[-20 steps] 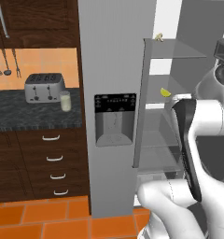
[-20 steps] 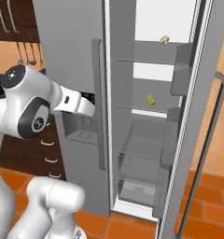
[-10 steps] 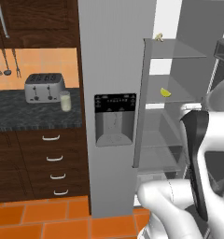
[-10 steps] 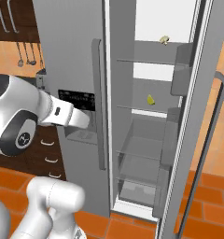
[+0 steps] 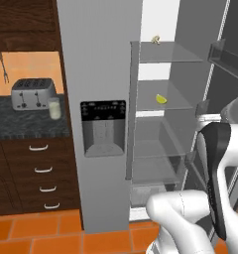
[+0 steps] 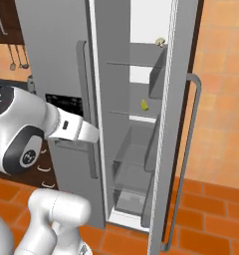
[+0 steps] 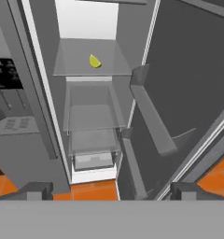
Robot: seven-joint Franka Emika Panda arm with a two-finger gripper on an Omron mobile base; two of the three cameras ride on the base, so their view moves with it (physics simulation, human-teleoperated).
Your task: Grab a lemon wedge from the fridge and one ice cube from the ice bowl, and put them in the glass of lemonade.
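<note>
Left base view: the tall grey fridge (image 5: 98, 74) stands open at centre, so the tiny yellow-green lemon wedge (image 5: 161, 99) on its glass shelf, right of centre, is reachable. At left, the pale glass of lemonade (image 5: 54, 107) waits on the dark table (image 5: 27, 126).

Right base view: the wedge (image 6: 144, 104) sits mid-frame.

Hand view: the end effector (image 7: 111, 190) is spread wide and empty, facing the wedge (image 7: 94, 61) at upper centre.

Gripper (image 7: 108, 191) wide open, empty, arm bent low.
</note>
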